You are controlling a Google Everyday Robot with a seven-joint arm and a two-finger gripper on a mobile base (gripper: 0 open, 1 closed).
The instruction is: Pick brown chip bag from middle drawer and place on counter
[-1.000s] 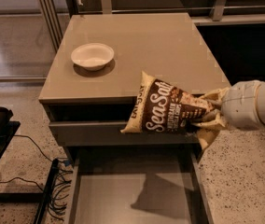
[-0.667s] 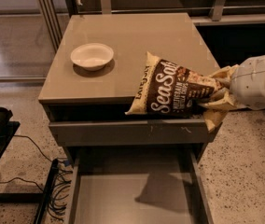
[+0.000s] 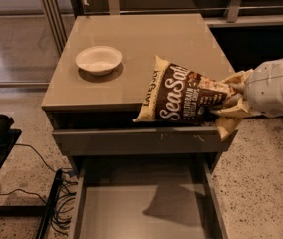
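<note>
One brown chip bag [image 3: 181, 96] was in view, dark brown with cream-tan ends and large white "Sea Salt" lettering. It was held in the air at a slant, its left end lower, in front of the counter's front right edge and above the open drawer below. Its lower left corner overlapped the counter's front lip. Whether any part of it touched the counter could not be told.

One gripper [image 3: 231, 101] came in from the right side and gripped the bag's right end. Its two cream-coloured fingers [image 3: 238, 79] were pinched onto that end, one above and one below. Behind them sat one rounded white arm segment [image 3: 273, 86].

The counter [image 3: 146, 39] was a glossy taupe square top. One white bowl [image 3: 98, 59] stood upright on its left part, well apart from the bag.

Two drawers showed. The upper one [image 3: 126, 142] stood slightly out, with small white scratches on its front. Beneath it the middle drawer [image 3: 111, 213] was pulled far out, and on its flat grey bottom lay one dark shadow [image 3: 174, 208] of the bag.

A bundle of black cables [image 3: 62, 215] lay on the speckled floor [image 3: 261, 183] to the left of the cabinet.
</note>
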